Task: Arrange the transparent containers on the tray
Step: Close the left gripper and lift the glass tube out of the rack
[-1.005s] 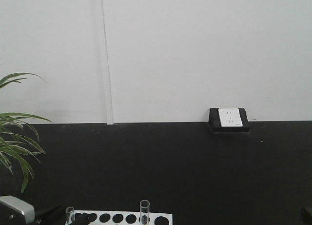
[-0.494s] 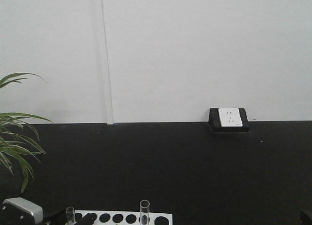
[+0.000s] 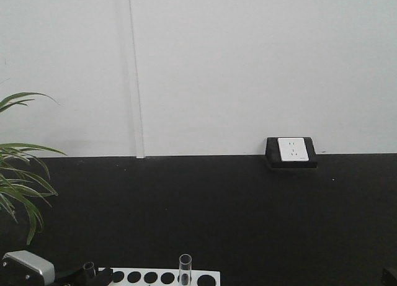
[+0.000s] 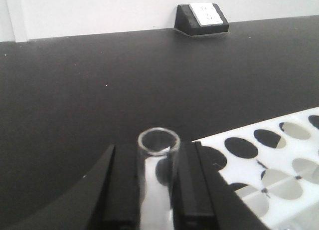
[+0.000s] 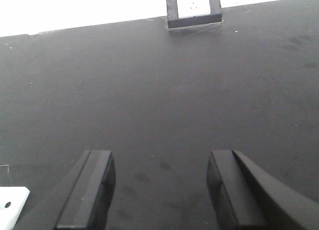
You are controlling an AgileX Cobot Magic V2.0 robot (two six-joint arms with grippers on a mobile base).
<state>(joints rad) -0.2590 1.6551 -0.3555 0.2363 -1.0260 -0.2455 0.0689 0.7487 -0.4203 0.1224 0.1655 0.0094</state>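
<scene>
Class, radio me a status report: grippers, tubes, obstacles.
Left gripper shut on one tube at the rack edge. Right gripper open, empty. Second tube upright in rack. Tray is that rack, in view; nothing blocking seen.

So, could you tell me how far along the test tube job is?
Done: nothing visible; the tray, the white holed rack, is in view. In hand: the left pincer is shut on one test tube by the white holed rack. Left: the second tube stands in that rack; the right pincer is open, empty.
</scene>
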